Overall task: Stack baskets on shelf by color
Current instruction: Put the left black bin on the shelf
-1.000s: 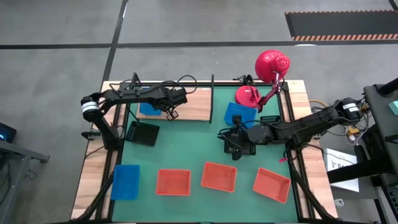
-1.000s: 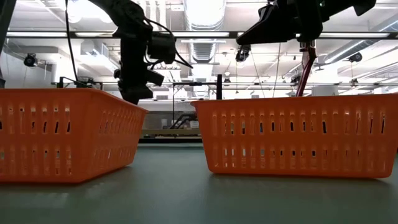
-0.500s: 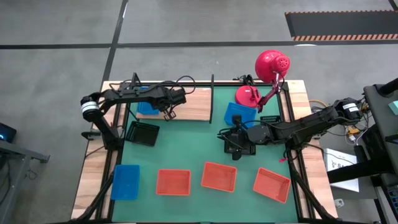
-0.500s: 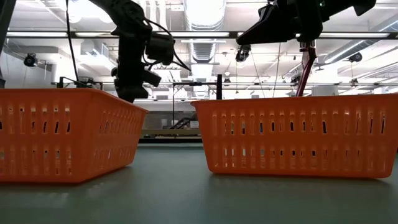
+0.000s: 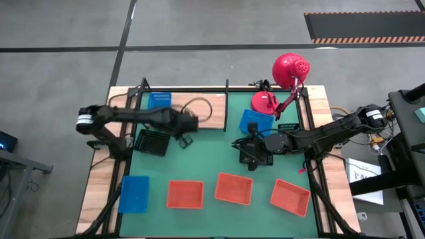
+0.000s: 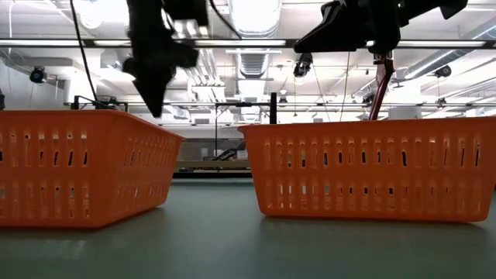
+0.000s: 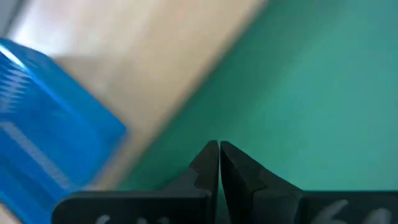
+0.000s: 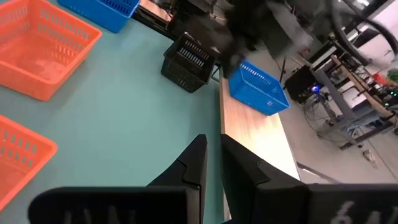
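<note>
A blue basket (image 5: pixel 159 101) (image 7: pixel 50 149) (image 8: pixel 258 90) rests flat on the light wooden shelf (image 5: pixel 214 109). A black basket (image 5: pixel 151 142) (image 8: pixel 189 59) stands on the green mat beside the shelf. Another blue basket (image 5: pixel 255 123) lies by the lamp base, and a third (image 5: pixel 134 194) sits in the near row with three orange baskets (image 5: pixel 184 194) (image 5: pixel 234 188) (image 5: pixel 289 197). My left gripper (image 5: pixel 184 136) (image 7: pixel 219 149) hangs shut over the shelf's near edge and holds nothing. My right gripper (image 5: pixel 251 151) (image 8: pixel 211 146) waits shut above mid-mat.
A red desk lamp (image 5: pixel 290 70) with a round base (image 5: pixel 264 101) stands at the far right corner. Black shelf posts (image 5: pixel 227 89) rise at the far edge. Two orange baskets (image 6: pixel 81 167) (image 6: pixel 372 167) fill the low view. Bare mat (image 5: pixel 206 153) lies between the arms.
My left gripper has drawn back from over the shelf toward the near edge, now above the border of board and mat, and has risen in the low view. The blue basket stays on the shelf, still partly covered by the arm.
</note>
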`<state>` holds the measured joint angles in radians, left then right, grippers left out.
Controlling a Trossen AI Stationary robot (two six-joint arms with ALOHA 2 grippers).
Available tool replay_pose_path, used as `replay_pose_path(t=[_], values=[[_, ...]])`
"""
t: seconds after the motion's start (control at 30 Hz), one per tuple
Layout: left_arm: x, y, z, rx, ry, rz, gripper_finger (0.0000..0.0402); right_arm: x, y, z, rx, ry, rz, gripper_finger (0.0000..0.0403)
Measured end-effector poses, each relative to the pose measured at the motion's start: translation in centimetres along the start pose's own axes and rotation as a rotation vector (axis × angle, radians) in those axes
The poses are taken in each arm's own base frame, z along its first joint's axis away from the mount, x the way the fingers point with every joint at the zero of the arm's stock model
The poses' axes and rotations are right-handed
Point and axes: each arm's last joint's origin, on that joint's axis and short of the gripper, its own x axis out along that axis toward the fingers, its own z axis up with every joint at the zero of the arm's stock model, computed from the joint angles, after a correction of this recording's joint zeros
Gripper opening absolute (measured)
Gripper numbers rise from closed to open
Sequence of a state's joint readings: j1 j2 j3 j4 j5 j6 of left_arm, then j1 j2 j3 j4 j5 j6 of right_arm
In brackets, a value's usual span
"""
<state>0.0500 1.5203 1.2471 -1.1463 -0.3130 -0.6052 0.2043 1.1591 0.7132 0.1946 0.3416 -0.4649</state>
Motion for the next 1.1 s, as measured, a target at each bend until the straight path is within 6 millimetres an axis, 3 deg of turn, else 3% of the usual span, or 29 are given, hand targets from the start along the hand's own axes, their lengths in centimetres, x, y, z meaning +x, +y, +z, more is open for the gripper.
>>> replay_pose_path(t=[0.17,0.33,0.43,0.6,0.9,1.1], values=[[-1.6,-2.4,-4.2,-0.069,0.032,-0.003,0.0,0.0,0.0,0.0,-0.02,-0.004,-0.002,0.0032],[0.0,-2.5,-7.1,-0.209,0.131,0.079,0.0,0.0,0.0,0.1,-0.029,-0.004,-0.002,0.0032],[1.0,-2.2,-8.1,-0.206,0.222,0.074,0.0001,0.0,-0.2,0.3,-0.027,-0.01,-0.005,0.0032],[1.4,-1.5,-8.9,-0.186,0.229,0.068,0.0033,0.0,-0.2,0.5,-0.019,-0.007,-0.002,0.0032],[0.4,-0.9,-8.7,-0.243,0.117,-0.011,0.0166,0.0,-0.2,0.5,-0.013,-0.007,-0.002,0.0032],[1.8,-1.5,-8.7,-0.284,0.072,-0.068,0.0206,0.0,-0.2,0.5,-0.002,-0.007,-0.001,0.0032]])
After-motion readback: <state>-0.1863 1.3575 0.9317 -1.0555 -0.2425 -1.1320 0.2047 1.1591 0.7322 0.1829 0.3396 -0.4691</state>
